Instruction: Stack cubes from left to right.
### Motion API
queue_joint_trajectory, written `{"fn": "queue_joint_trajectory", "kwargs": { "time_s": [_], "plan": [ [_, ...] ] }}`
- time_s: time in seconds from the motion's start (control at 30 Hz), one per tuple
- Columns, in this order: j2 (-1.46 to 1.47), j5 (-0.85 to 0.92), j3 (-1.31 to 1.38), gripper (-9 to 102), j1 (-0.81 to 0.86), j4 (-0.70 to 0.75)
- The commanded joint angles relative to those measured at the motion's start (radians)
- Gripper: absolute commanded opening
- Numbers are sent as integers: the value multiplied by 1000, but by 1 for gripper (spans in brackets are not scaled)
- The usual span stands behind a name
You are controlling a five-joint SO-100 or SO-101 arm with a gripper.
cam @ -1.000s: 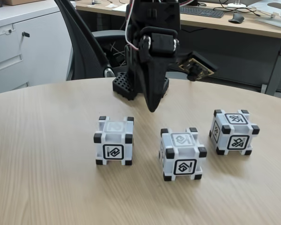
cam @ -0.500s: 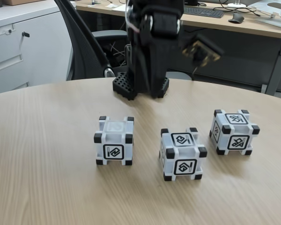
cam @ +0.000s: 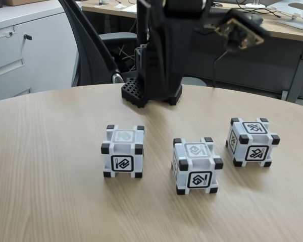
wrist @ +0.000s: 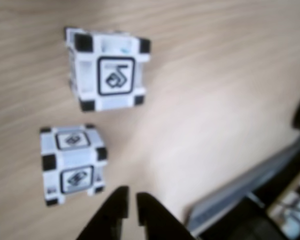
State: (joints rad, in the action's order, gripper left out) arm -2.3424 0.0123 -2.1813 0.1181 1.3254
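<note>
A round table top of pale wood-grain laminate (cam: 50,201) is seen from a fixed view, and three matching cubes of white plastic with black corner blocks and a black-framed symbol on each face are set on it in a loose row, each well apart from the next. Nearest the camera is the middle cube (cam: 197,165); slightly further back at the left is the left cube (cam: 122,151), and further back again at the right is the right cube (cam: 252,141). None is stacked, so the task is judged not yet begun. Behind the cubes, the black arm (cam: 161,50) is raised well above the table on its black lattice base (cam: 134,93), with a small camera board (cam: 237,30) jutting out at the upper right. In the wrist view, two of the cubes are seen from above, and the black two-finger gripper (wrist: 131,202) enters from the bottom edge with its jaws fully shut, nothing held. The cubes are judged rigid, light and smooth-sided, so some slip is possible; a hold across two opposite flat faces, between the corner blocks, would seem surest. Beyond the table, a dark office chair (cam: 91,45) and a long desk (cam: 272,27) are visible.
</note>
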Motion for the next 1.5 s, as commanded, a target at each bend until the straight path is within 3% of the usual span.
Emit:
{"fn": "queue_joint_trajectory", "kwargs": {
  "time_s": [0.0,0.23,0.43,0.87,1.23,1.47],
  "plan": [
    [66,-5,64,0,26,0],
    [218,-23,54,0,46,18],
    [232,-67,64,0,46,173],
    [215,-144,57,0,18,181],
    [213,-281,52,1,-359,181],
    [229,-353,61,21,-511,181]
  ]
}}
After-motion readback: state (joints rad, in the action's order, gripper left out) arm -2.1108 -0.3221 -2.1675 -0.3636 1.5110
